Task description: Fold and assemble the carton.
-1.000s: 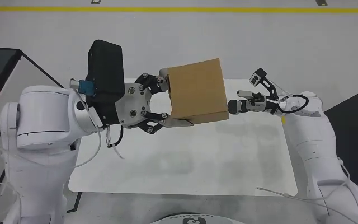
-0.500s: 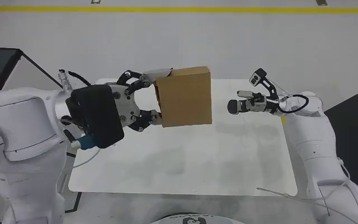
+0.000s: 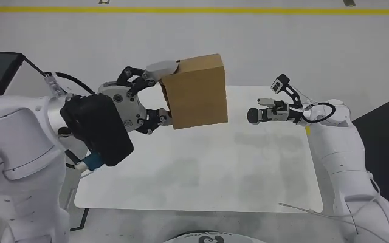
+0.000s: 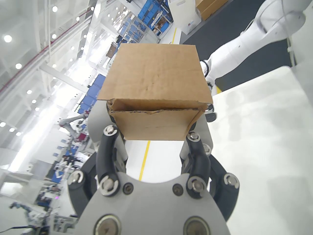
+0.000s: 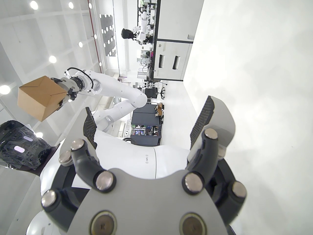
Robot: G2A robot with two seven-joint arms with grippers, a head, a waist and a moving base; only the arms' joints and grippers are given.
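One carton (image 3: 196, 91), its end facing the left hand not fully shut so a bit of its inside shows, hangs in the air above the far left part of the bench (image 3: 243, 176), clamped at its left end by the left hand (image 3: 163, 91), while the right hand (image 3: 252, 114), fingers apart and empty, is well apart on its right side.

- The silver-and-black, two-fingered left gripper (image 3: 163, 92) is held up near the table's 10 o'clock, pointing toward 3 o'clock. Its fingers clamp one end of a brown cardboard carton (image 3: 196, 91).
- The matching right gripper (image 3: 251, 114) is at 3 o'clock, facing 9 o'clock with its fingers spread apart.
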